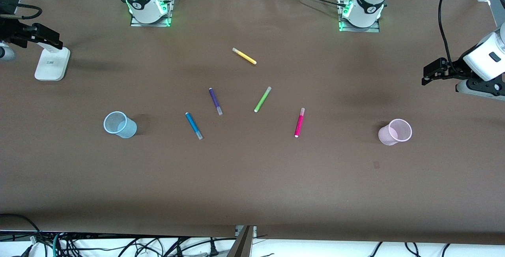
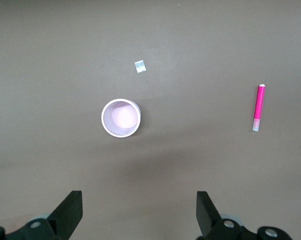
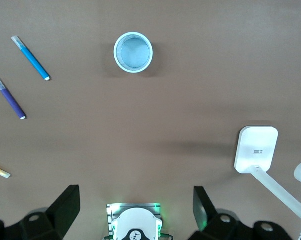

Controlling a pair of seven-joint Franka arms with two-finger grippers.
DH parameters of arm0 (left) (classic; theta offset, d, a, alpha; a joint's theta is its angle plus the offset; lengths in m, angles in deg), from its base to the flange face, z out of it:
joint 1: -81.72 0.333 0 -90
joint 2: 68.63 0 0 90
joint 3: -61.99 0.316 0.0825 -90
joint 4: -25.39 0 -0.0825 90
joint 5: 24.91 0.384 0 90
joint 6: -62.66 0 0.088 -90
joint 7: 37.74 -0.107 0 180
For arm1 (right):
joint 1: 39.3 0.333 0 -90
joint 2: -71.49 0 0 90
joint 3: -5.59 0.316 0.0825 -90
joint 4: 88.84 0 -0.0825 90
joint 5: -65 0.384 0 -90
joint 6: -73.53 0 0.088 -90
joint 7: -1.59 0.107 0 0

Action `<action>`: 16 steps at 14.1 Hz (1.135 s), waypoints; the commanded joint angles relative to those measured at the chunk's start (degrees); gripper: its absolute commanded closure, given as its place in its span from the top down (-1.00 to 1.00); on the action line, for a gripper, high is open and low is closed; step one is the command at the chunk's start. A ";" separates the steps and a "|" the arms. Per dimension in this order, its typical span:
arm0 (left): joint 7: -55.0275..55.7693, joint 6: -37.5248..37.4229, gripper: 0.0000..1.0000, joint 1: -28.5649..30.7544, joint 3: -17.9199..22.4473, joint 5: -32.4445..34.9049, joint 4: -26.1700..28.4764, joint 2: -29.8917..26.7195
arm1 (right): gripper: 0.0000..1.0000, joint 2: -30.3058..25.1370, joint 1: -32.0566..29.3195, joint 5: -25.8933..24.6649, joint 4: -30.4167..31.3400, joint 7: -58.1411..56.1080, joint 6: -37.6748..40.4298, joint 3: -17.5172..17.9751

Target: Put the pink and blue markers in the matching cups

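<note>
The brown table (image 1: 252, 194) carries everything. Both arms wait high above it. The left gripper (image 2: 139, 212) hangs over the left arm's end of the table, jaws spread wide with nothing between them. The right gripper (image 3: 135, 207) hangs over the right arm's end, near its own base, jaws likewise spread and empty.

A white stand (image 1: 52, 64) sits at the right arm's end of the table.

The pale blue cup (image 1: 119, 124) stands upright toward the right arm's end; the pale pink cup (image 1: 395, 132) stands upright toward the left arm's end, mouth up.

The blue marker (image 1: 193, 125) lies flat beside the blue cup, well apart from it. Its long axis runs diagonally, the greyish cap end pointing toward the front camera and slightly toward the left arm's end. The pink marker (image 1: 299, 122) lies flat between the table's middle and the pink cup, nearly along the line from the bases to the front camera, its pale cap end pointing toward the bases.

A purple pen (image 1: 215, 101), a lime green pen (image 1: 262, 99) and a yellow pen (image 1: 244, 56) lie farther from the front camera.
</note>
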 commanded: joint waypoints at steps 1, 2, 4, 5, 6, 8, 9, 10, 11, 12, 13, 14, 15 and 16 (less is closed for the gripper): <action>-1.35 -0.58 1.00 0.43 -0.29 -1.03 1.24 -1.55 | 1.00 0.56 -0.49 0.01 -1.55 -0.78 1.21 0.10; -1.44 -0.67 1.00 0.52 -0.29 -1.03 1.15 -1.55 | 1.00 0.56 -0.49 0.01 -1.55 -0.78 1.21 0.10; -1.53 -0.75 1.00 0.52 -0.29 -1.03 1.15 -1.55 | 1.00 0.56 -0.49 0.01 -1.55 -0.78 0.94 0.10; -1.61 -0.75 1.00 0.61 -0.29 -1.03 1.15 -1.55 | 1.00 0.56 -0.49 0.01 -1.55 -0.78 0.94 0.10; -1.61 -0.67 1.00 0.61 -0.29 -1.03 1.07 -1.55 | 1.00 0.56 -0.49 0.01 -1.55 -0.78 0.94 0.10; -1.61 -0.75 1.00 0.61 -0.29 -1.03 1.15 -1.55 | 1.00 0.56 -0.49 0.01 -1.55 -0.78 0.94 0.10; -1.61 -0.75 1.00 0.61 -0.20 -1.03 1.15 -1.55 | 1.00 0.56 -0.49 -0.08 -1.63 -0.78 0.68 0.10; -1.61 -0.67 1.00 0.61 -0.29 -1.03 1.15 -1.55 | 1.00 0.91 -0.49 0.01 -1.63 -0.26 0.59 0.10; -1.61 -0.67 1.00 0.61 -0.29 -1.03 1.15 -1.55 | 1.00 1.52 -0.40 0.01 -1.63 0.01 0.33 0.18; -1.61 -0.67 1.00 0.61 -0.20 -1.03 1.07 -1.55 | 1.00 2.13 -0.32 0.10 -1.63 0.01 -0.46 0.18; -1.53 -0.67 1.00 0.61 -0.29 -1.03 1.15 -1.55 | 1.00 2.31 -0.31 0.45 -1.63 0.10 -0.99 0.18; -1.53 -0.67 1.00 0.61 -0.29 -1.03 1.07 -1.55 | 1.00 3.10 -0.23 1.32 -1.55 0.01 -1.34 0.27; -1.61 -0.67 1.00 0.61 -0.29 -1.03 1.06 -1.55 | 1.00 5.11 -0.05 1.42 -1.55 -0.51 -1.43 0.36; -1.53 -0.67 1.00 0.61 -0.29 -1.03 1.06 -1.55 | 1.00 6.69 0.04 1.33 -1.81 -0.95 -0.91 0.45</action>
